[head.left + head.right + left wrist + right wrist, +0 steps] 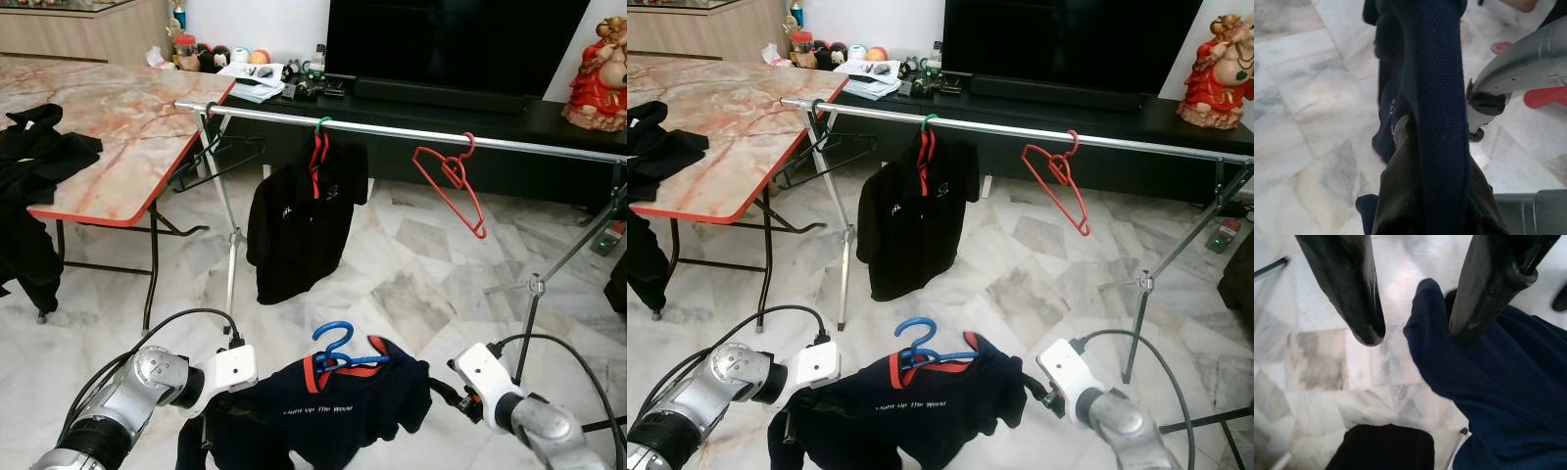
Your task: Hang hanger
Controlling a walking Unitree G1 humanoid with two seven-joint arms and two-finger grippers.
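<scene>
A navy shirt point(338, 411) with a red collar hangs on a blue hanger point(336, 350), held low in front of me. My left gripper point(217, 406) is shut on the shirt's left shoulder, and in the left wrist view the navy cloth point(1435, 98) drapes over its fingers. My right gripper point(1418, 335) is open at the shirt's right sleeve point(1449, 362), with one finger point(1484, 289) against the cloth. Beyond runs a silver clothes rail point(411, 130). It carries a black shirt point(299, 220) on a green hanger, an empty red hanger point(453, 181) and a black hanger point(211, 157).
A marble-topped folding table point(108, 117) with black clothes point(34, 147) stands at the left, touching the rail's end. The rail's stand legs point(534, 284) spread on the tiled floor to the right. A dark TV stand point(441, 98) and a red statue point(598, 73) lie behind.
</scene>
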